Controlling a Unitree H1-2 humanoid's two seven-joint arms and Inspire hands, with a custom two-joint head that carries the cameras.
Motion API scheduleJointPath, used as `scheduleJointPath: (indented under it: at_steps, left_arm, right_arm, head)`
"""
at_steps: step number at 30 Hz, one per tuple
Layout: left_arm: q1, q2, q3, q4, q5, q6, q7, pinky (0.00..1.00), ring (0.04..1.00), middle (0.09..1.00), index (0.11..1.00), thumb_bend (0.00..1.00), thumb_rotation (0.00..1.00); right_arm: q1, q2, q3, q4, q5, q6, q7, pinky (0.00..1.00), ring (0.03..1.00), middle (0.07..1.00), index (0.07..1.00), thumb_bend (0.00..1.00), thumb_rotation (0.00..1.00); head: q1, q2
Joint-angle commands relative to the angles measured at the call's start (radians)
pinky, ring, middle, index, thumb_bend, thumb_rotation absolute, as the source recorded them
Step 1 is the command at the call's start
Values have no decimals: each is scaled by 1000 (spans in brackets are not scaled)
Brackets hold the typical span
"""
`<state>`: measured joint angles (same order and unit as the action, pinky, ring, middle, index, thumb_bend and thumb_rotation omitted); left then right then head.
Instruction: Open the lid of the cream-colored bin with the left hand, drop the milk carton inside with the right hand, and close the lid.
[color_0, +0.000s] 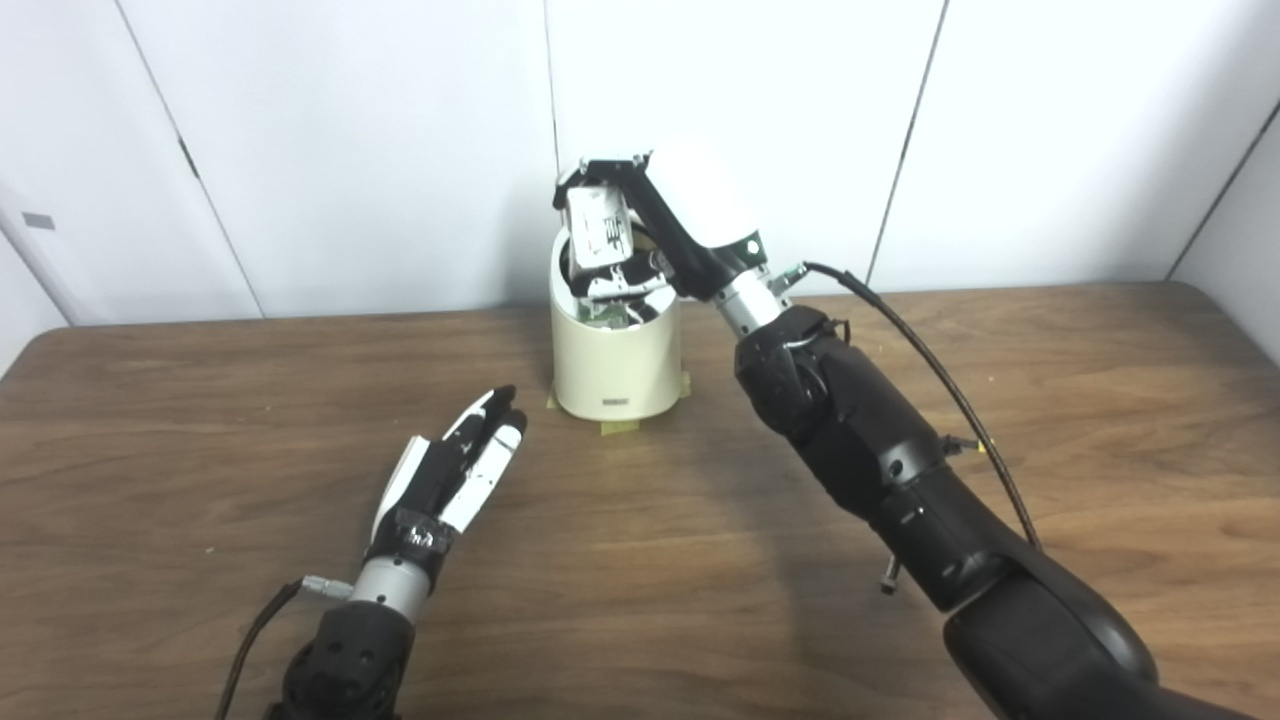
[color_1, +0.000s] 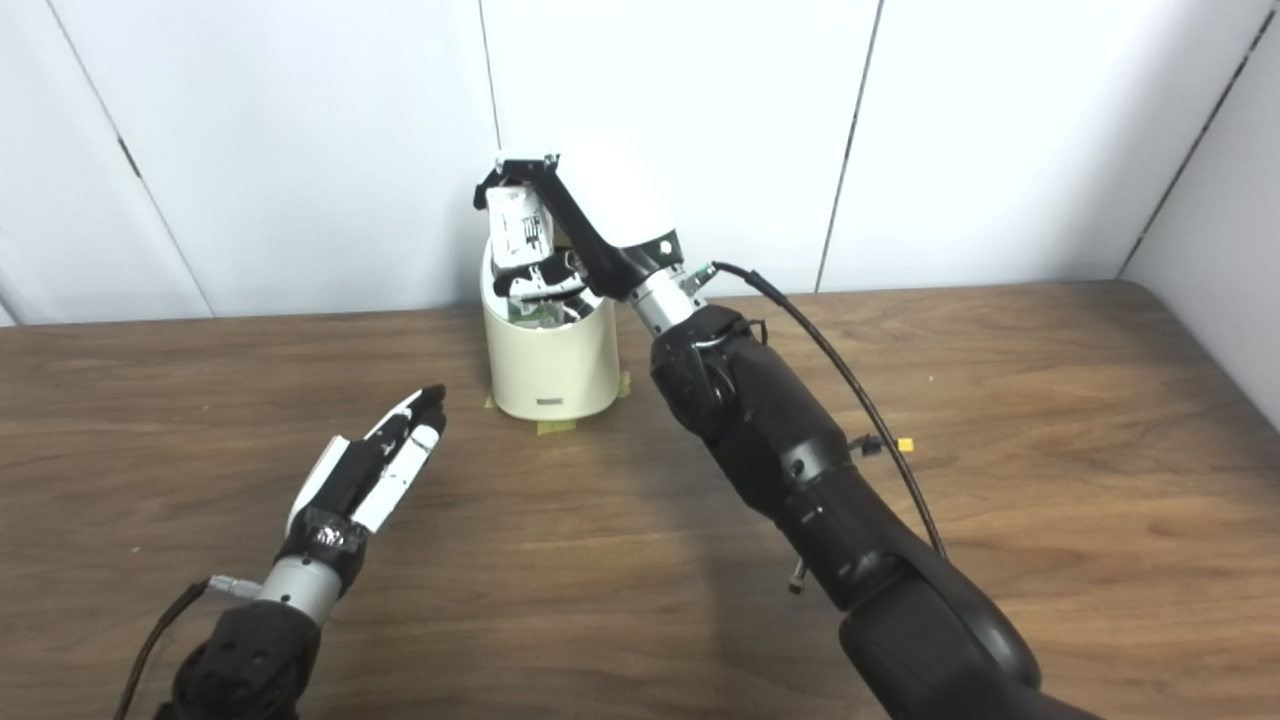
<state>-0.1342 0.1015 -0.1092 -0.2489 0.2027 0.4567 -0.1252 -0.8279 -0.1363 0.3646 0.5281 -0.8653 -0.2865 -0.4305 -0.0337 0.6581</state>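
Note:
The cream-colored bin (color_0: 615, 365) stands at the back middle of the table, close to the wall. Its top shows a dark opening with a shiny part (color_0: 628, 292) inside; I cannot make out the lid clearly. My right hand (color_0: 695, 215) reaches over the bin's mouth from the right, shut on the milk carton (color_0: 598, 225), a small white box with dark print. The carton hangs just above the opening, its lower end near the rim. My left hand (color_0: 455, 470) lies low over the table, front left of the bin and apart from it, open with fingers stretched out.
Strips of yellowish tape (color_0: 620, 427) mark the bin's base on the brown wooden table (color_0: 1050, 420). A black cable (color_0: 940, 380) loops beside my right forearm. White wall panels (color_0: 350, 150) stand right behind the bin.

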Motion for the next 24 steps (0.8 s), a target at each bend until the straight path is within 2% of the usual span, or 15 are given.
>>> scheduleJointPath:
  at_steps: [1, 2, 5, 8, 15, 16, 17, 20, 24]
  left_arm:
    - [-26, -6, 7, -30, -3, -42, 18, 919, 955, 946, 938, 474, 835]
    - [-24, -7, 7, -29, -1, -48, 21, 918, 951, 942, 935, 466, 833]
    - [-23, -9, 8, -29, 8, -53, 33, 907, 938, 931, 927, 467, 835]
    - [-25, -10, 8, -33, 15, -47, 37, 915, 936, 917, 926, 473, 855]
    - [-26, -7, 10, -25, 11, -50, 40, 902, 930, 919, 933, 470, 858]
    - [-25, -7, 10, -22, 11, -51, 40, 911, 930, 916, 930, 473, 857]
    - [-25, -6, 11, -20, 10, -52, 41, 921, 934, 919, 930, 471, 854]
    - [-24, -5, 13, -14, -2, -59, 40, 918, 937, 925, 932, 469, 844]
    - [-23, -4, 15, -17, -2, -55, 43, 919, 933, 921, 930, 467, 841]
  right_arm:
    - [-60, -13, 5, -33, -23, 33, 15, 496, 562, 527, 471, 522, 0]
    - [-59, -15, 9, -37, -27, 40, 25, 559, 624, 605, 484, 523, 77]
    - [-57, -21, 17, -54, -39, 67, 55, 699, 732, 725, 494, 524, 128]
    - [-56, -27, 23, -71, -57, 96, 69, 798, 773, 762, 496, 524, 136]
    - [-55, -36, 34, -90, -92, 135, 75, 959, 830, 785, 497, 524, 141]
    - [-53, -37, 36, -93, -97, 140, 78, 979, 854, 801, 588, 690, 140]
    - [-53, -38, 37, -95, -100, 143, 79, 992, 872, 814, 648, 799, 141]
    - [-50, -40, 41, -102, -111, 157, 83, 1000, 892, 823, 694, 877, 153]
    - [-48, -39, 40, -99, -105, 150, 74, 1000, 871, 798, 694, 894, 150]
  head:
    - [-4, 0]
    - [-5, 1]
    - [-7, 0]
    - [-7, 0]
    - [-10, 2]
    - [-12, 2]
    - [-12, 2]
    - [-13, 4]
    - [-14, 5]
